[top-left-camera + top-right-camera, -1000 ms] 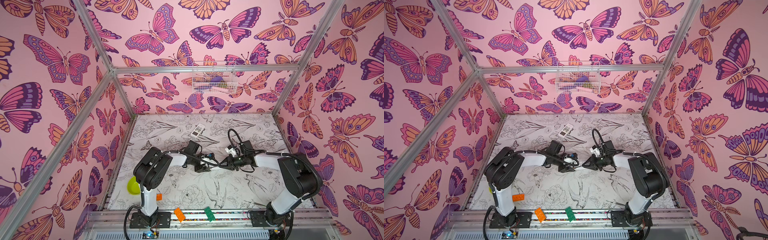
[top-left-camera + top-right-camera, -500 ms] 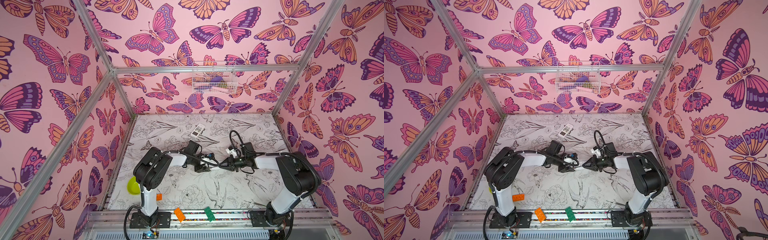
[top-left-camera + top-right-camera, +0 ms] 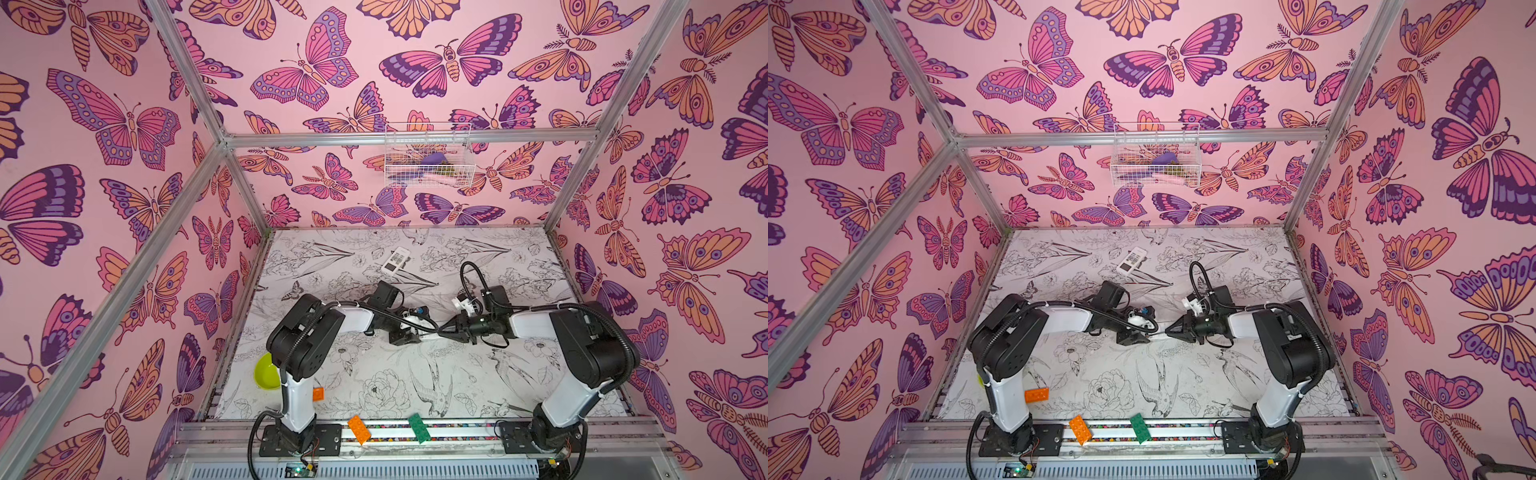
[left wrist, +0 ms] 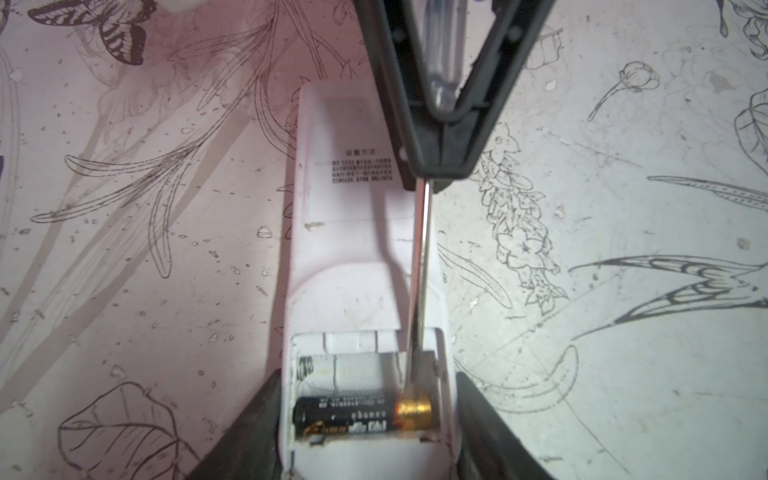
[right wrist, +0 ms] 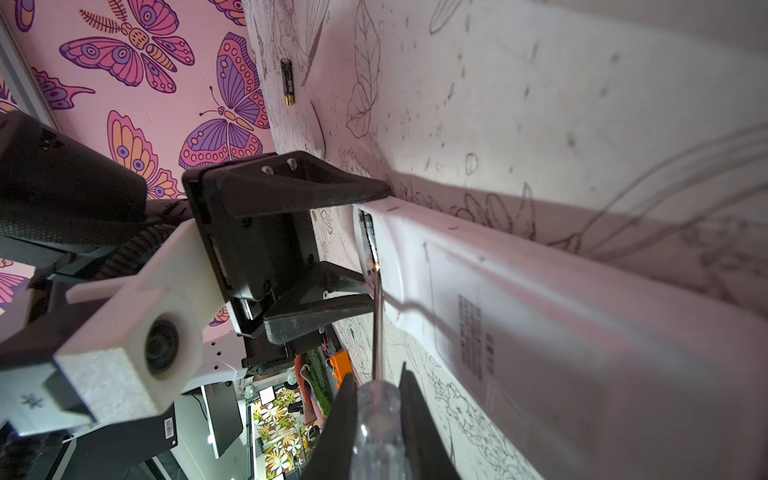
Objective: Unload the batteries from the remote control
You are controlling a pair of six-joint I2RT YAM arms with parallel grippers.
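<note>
Loose battery out; seated battery is pried with right gripper's held screwdriver, remote clamped by left gripper.

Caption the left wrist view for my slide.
Screwdriver tip at the gold end of the one battery left in the remote.

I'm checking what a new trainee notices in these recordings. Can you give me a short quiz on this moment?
1. True or false: both slots in the open compartment of the remote are filled.
2. What does the right tool grip? A) a green brick B) a screwdriver C) nothing
3. Fill in: the screwdriver's tip sits at the ___-coloured end of the battery left in the remote.
Key: 1 false, one slot is empty; 2 B; 3 gold.
</note>
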